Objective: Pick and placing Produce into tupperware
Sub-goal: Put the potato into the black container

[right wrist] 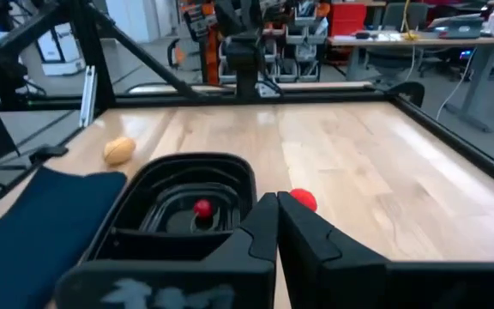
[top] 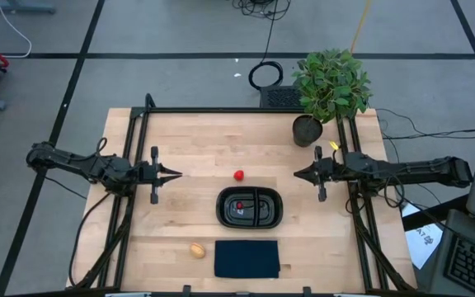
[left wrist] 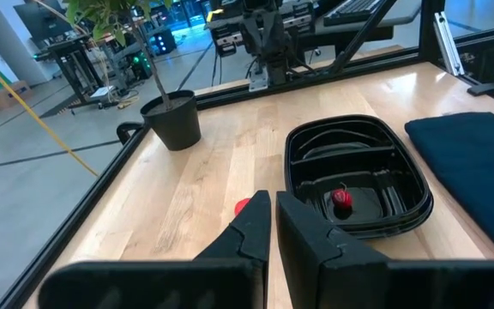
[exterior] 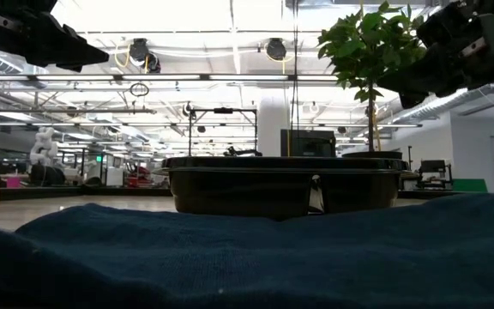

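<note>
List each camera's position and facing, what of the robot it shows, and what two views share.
High: overhead, straight down; both arms, left hand, right hand.
Low: table height, behind the cloth, facing the tupperware; arms at the top corners.
Left wrist: past its shut fingers toward the plant.
Right wrist: past its shut fingers toward the red ball.
Both wrist views share the tupperware and red ball.

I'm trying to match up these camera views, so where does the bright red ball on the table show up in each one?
High view: the bright red ball lies on bare wood just beyond the black container.
Low view: not visible; the container blocks it.
Left wrist view: partly hidden behind the left claw, beside the container.
Right wrist view: just past the right claw, beside the container.
Shared landmark: the black container.
</note>
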You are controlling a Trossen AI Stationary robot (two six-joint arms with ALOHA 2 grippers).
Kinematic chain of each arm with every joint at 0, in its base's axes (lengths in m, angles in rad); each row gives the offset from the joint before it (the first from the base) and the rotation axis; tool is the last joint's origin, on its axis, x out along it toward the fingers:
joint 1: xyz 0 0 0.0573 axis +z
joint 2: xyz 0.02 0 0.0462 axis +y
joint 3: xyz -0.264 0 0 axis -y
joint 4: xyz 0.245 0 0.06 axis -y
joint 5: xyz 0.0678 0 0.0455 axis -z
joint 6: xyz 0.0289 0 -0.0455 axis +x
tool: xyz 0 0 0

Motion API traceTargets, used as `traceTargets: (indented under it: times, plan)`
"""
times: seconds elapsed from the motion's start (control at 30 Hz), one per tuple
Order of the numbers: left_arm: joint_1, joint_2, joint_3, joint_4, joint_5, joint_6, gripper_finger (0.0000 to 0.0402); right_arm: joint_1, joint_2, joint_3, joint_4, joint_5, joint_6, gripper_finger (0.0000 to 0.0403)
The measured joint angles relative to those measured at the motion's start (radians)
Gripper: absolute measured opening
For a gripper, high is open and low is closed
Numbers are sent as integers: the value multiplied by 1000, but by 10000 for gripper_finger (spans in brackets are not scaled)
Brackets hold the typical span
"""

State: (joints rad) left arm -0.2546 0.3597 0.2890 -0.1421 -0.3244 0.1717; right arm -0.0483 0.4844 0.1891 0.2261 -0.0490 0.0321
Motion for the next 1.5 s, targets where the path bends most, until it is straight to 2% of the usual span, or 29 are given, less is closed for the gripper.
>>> traceTargets:
  times: [0.23,0.43,1.5]
  plan:
    - [0,0,0,0,0,4,26,0,0,-41,21,-25,-27,0]
    - [0,0,0,0,0,7,26,1,-1,-114,169,-91,-12,0]
    - [0,0,0,3,0,3,26,0,-4,-119,166,-85,-17,0]
